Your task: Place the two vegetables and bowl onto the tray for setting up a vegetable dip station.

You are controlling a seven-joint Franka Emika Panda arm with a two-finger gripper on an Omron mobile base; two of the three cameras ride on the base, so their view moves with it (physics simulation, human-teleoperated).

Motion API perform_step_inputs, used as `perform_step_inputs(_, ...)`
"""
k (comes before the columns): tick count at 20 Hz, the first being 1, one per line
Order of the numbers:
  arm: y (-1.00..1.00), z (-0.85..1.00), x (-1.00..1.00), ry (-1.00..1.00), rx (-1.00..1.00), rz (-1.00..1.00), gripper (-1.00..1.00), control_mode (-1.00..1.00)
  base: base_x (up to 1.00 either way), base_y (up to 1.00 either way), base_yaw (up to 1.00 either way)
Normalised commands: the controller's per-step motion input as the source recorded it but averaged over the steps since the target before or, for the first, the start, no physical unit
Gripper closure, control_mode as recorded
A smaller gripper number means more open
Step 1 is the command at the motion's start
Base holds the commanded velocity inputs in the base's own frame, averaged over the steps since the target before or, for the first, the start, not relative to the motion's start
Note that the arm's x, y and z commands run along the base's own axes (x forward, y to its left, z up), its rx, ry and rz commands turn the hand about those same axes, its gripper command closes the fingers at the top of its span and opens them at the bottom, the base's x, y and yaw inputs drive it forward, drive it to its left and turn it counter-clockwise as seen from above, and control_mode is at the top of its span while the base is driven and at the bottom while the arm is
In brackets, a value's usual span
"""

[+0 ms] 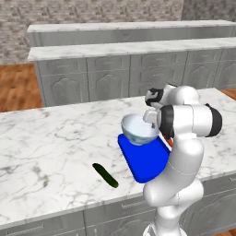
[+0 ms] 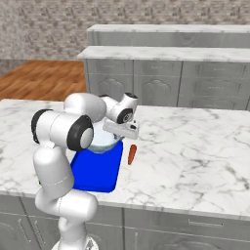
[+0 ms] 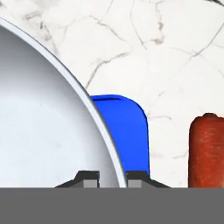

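I judge the bowl step in hand. The marble counter (image 1: 46, 138) carries the blue tray (image 1: 147, 161); my bowl (image 1: 138, 129) hangs over the tray's 12 o'clock end, seemingly not set down. Next I lower it flat, then let go. The cucumber (image 1: 105, 175) lies at the tray's 9 o'clock, the carrot (image 2: 132, 154) just beside its 3 o'clock edge. My pincer (image 3: 112, 177) is narrowly parted, clenched astride the bowl's rim.

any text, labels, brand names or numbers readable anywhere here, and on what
None: no words, numbers or signs can be read.
The bowl, tray, carrot, cucumber, marble counter and cabinet fronts are all plain.
The gripper bears no marking either.
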Motion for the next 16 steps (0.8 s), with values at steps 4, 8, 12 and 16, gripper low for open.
perform_step_inputs(4,-0.06,0.0,-0.02,0.0,-0.03,0.07,1.0,-1.0,0.0,0.0,0.0)
perform_step_inputs(8,-0.08,0.13,-0.07,0.05,-0.06,0.11,1.0,-1.0,0.0,0.0,0.0)
perform_step_inputs(12,0.0,0.23,0.0,0.1,-0.09,0.12,1.0,-1.0,0.0,0.0,0.0)
perform_step_inputs(16,0.0,0.12,0.15,0.12,-0.1,0.09,1.0,-1.0,0.0,0.0,0.0)
